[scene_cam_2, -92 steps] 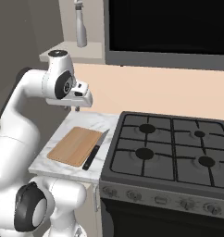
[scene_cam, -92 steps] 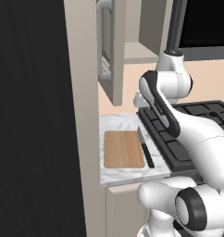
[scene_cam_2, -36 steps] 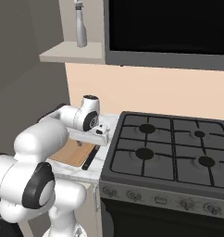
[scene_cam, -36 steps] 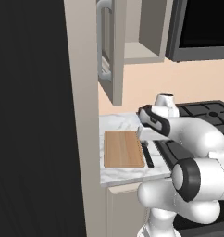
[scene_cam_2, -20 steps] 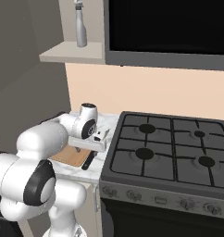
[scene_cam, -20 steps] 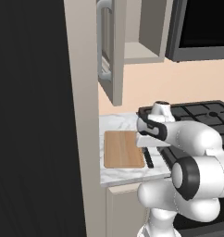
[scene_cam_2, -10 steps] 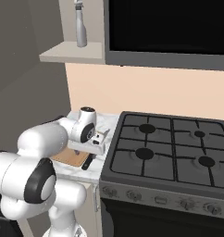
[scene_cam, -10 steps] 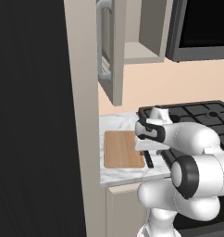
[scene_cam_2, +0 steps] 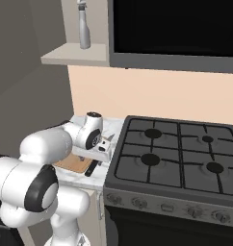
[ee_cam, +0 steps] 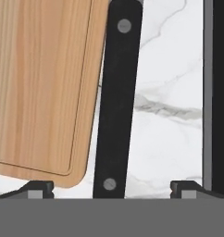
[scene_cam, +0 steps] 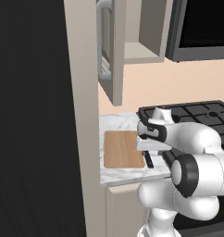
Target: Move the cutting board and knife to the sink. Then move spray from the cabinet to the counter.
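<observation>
The light-brown cutting board lies flat on the white marble counter, left of the stovetop. Along its right edge lies the knife, with its black handle running up the middle of the hand view. My gripper hangs low over that handle, open. One fingertip is over the board's corner and the other is over bare marble. From the right, the hand covers most of the knife, with the handle's end showing. The grey spray stands on the open cabinet's shelf. The sink is out of view.
The black gas stovetop borders the counter on the right, and its edge runs close beside the knife. The open cabinet door hangs above the board. A dark tall panel closes the left side. A black microwave is above the stove.
The hand has shifted slightly right over the knife's handle during the last second. Its fingers have stayed open. Board, knife and spray have not moved.
</observation>
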